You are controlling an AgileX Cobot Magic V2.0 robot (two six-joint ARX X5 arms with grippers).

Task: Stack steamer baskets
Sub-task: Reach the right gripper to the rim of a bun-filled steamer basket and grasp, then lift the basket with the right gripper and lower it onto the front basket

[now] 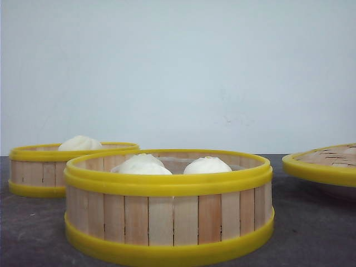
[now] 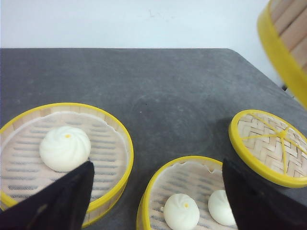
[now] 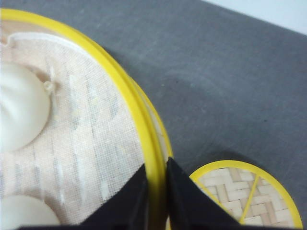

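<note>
Pinching narrow, the jaws of the right gripper point(image 3: 156, 165) are clamping the yellow rim of the lifted basket point(image 3: 86, 143), one finger inside the wall and one outside. That grip is leaving the buns point(image 3: 19, 110) and the cloth liner point(image 3: 96, 124) untouched. This basket is hanging clear above the worktop point(image 2: 168, 81), and its slatted side is showing large at the corner of the left wrist view, so it looks ready to be carried over a partner.

The left gripper point(image 2: 157, 165) is hovering high with its jaws spread wide, holding nothing; I'm reading it as waiting.

Under it, the two-bun basket point(image 2: 192, 196) is sitting toward the worktop's near edge, about midway along. The one-bun basket point(image 2: 62, 148) is sitting to the left, a little further back, near but not touching. Both are upright and uncovered, so either rim is offering a landing.

The woven lid point(image 2: 271, 146) is lying by the right edge, apart from the two-bun basket, off to the right of the lifted load. Open grey surface is running to the far edge, giving plenty of room. The risk, as I'm judging it, is the rim-only grip letting the load tilt.
</note>
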